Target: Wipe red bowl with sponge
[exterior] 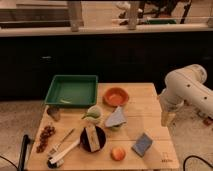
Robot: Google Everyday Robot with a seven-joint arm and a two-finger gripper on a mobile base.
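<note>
**A:** Camera view, biggest thing first: what is there?

**B:** The wooden table (145, 102). The white arm hangs its gripper (166, 119) just off the table's side edge, pointing down. I cannot tell whether it is released or clenched, and I see nothing in it.

**A:** And after the table?

**B:** The green tray (72, 90), well apart from the gripper at the far corner across the table. Then the red bowl (116, 96), inward from the gripper and a little further from the camera, just beside the tray. It looks empty.

**A:** And the sponge?

**B:** The sponge (143, 144) is smallest. It lies flat near the gripper, inward from it and closer to the camera, apart from the orange fruit (118, 153).

**A:** How will it handle?

**B:** My judgement is that it is light and soft, so it will squash under a pinch. I would take it across its short sides from above, leaving the flat face free to rub.

**A:** And the bowl?

**B:** Probably stiff, light and smooth. It may slide under a wipe, so press down gently.
</note>
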